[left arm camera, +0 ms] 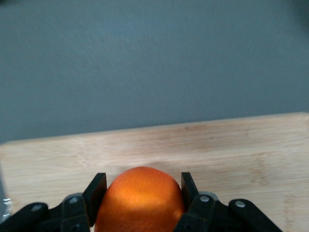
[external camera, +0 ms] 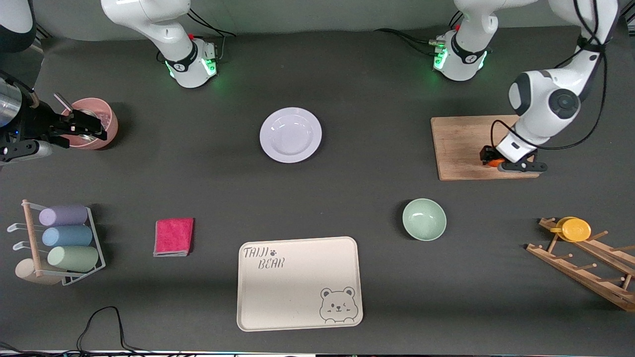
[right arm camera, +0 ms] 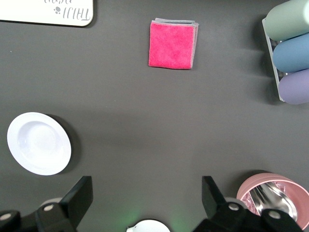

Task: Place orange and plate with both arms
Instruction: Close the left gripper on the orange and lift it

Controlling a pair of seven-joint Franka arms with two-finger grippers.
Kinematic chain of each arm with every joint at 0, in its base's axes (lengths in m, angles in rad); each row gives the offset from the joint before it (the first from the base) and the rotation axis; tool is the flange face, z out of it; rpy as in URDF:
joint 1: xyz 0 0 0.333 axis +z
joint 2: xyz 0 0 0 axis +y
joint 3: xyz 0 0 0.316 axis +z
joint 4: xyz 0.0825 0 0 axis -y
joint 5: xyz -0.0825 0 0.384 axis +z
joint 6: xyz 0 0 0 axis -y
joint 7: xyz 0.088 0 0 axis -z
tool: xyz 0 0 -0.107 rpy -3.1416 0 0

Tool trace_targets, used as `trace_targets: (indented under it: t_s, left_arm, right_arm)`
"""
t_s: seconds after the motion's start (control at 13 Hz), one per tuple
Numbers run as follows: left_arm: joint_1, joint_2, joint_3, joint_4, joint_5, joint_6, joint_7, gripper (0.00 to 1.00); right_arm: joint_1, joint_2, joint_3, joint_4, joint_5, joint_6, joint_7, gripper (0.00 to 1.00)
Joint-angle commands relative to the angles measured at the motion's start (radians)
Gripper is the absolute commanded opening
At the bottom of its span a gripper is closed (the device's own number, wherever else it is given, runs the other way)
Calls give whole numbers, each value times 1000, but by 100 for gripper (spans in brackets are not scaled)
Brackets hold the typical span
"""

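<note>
The orange (external camera: 492, 162) is held just over a wooden board (external camera: 459, 146) toward the left arm's end of the table. My left gripper (external camera: 497, 162) is just above the board, shut on the orange. In the left wrist view the orange (left arm camera: 140, 205) fills the gap of the left gripper (left arm camera: 142, 186), with a black pad against each side. The white plate (external camera: 290, 135) lies mid-table, near the arms' bases, with nothing on it. My right gripper (external camera: 82, 128) hangs open and empty over a pink pot at the right arm's end. The right wrist view shows the right gripper (right arm camera: 146, 195) and the plate (right arm camera: 38, 143).
A mint-green bowl (external camera: 424, 219) and a cream bear tray (external camera: 299, 282) lie nearer the front camera. A pink cloth (external camera: 173, 236) and a rack of pastel cups (external camera: 64, 238) are beside them. A wooden peg rack with a yellow cup (external camera: 575, 229) stands by the left arm's end. The pink pot (external camera: 99, 124) holds metal utensils.
</note>
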Motion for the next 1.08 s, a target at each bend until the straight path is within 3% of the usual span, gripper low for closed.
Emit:
trace_targets:
  t_s: [0.0,0.23,0.62,0.77,1.0]
  left_arm:
    - [1,-69,1,183,12,-292,-3,64]
    - [1,-96,1,455,20,-646,3,64]
    - [-36,-132,-24,655,21,-875,-73,64]
    - [-85,-128,-85,722,12,-937,-222,64]
    - [-152,-95,-243,799,9,-965,-556,64]
  right_arm:
    - [12,-19,-6,-12,-21,-12,8,100]
    - [12,-17,-9,-10,0,-4,11,100]
    - [10,-17,-29,-65,146,2,11,100]
    - [10,-14,-40,-101,237,11,0,100]
    - [12,-20,-43,-171,349,31,-20,100]
